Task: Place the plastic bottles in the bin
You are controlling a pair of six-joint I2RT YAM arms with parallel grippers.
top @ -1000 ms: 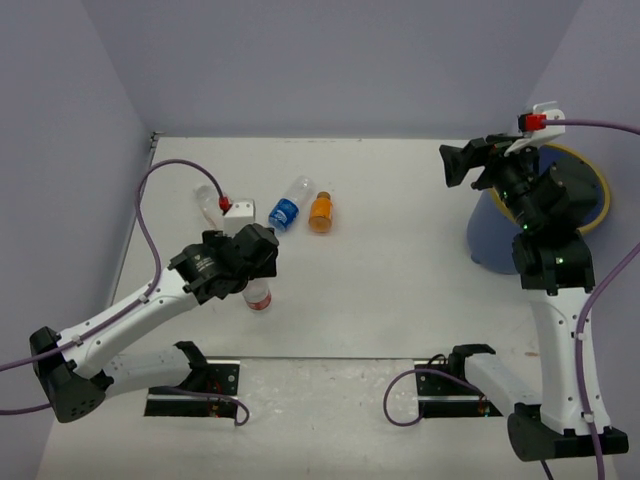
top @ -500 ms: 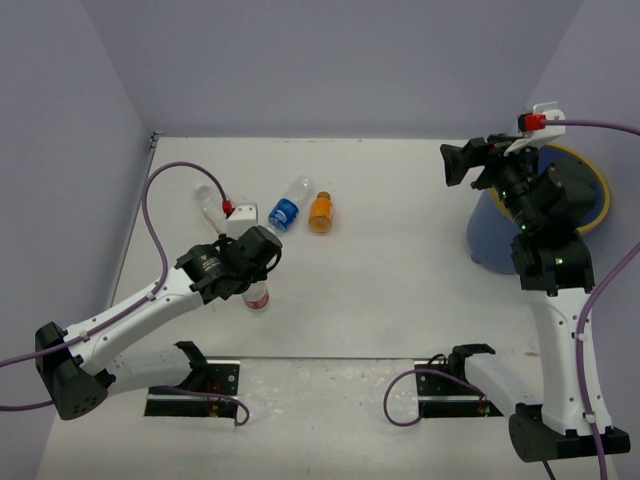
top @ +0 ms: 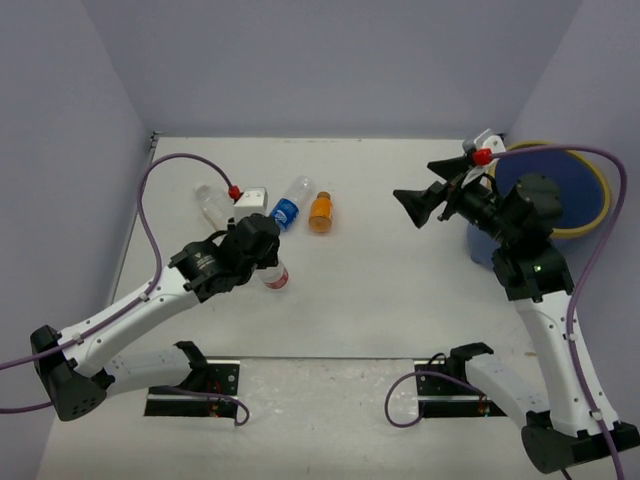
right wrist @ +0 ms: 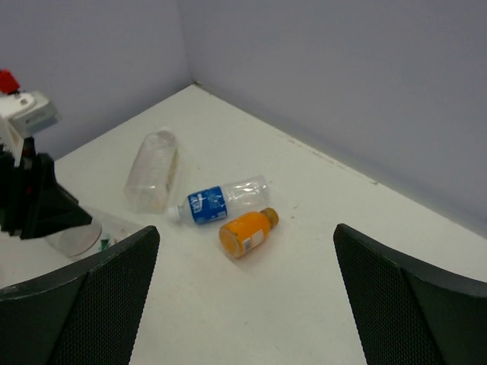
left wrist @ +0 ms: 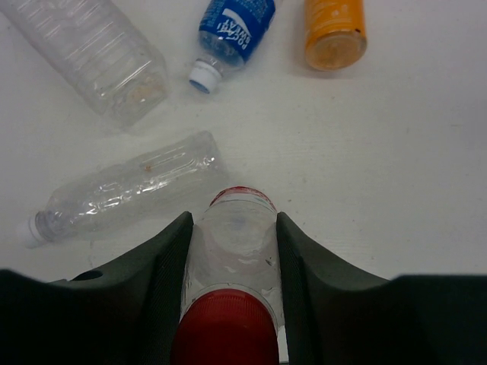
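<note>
Clamping one red-capped bottle point(left wrist: 236, 236) are the left jaws; right jaws gape; four bottles point(left wrist: 129, 190) lie loose.

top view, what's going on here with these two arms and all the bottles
The left gripper has its jaws closed on the red-capped bottle, over the left side of the table. The right gripper hangs open and holds nothing, next to the blue bin. A blue-labelled bottle, an orange bottle, a wide clear bottle and a slim clear bottle lie on the table, not yet binned.
</note>
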